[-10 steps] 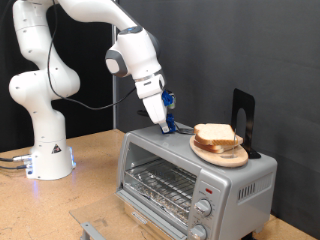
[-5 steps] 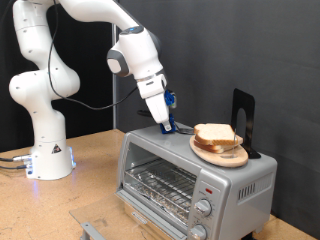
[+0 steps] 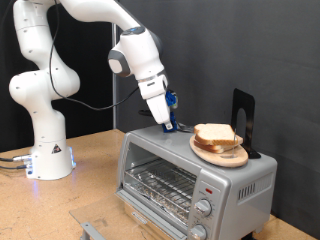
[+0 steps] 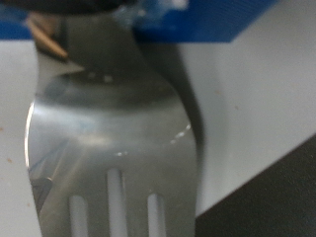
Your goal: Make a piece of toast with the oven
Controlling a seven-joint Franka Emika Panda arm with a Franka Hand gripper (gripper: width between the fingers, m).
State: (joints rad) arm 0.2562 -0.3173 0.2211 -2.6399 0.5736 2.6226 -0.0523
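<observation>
Hovering just above the oven [image 3: 195, 178], at the end of its top that lies toward the exterior view's left, my gripper [image 3: 167, 124] is clamping a metal spatula [image 4: 114, 138], whose slotted blade is filling the wrist view between blue finger pads [image 4: 188, 22]. The piece of toast [image 3: 216, 134] is sitting on top of a small stack of slices on a wooden plate [image 3: 219, 155], which is resting on the oven's roof, just beside my gripper toward the exterior view's right. The oven door [image 3: 105, 222] is hanging open, showing the wire rack [image 3: 160, 183] inside.
</observation>
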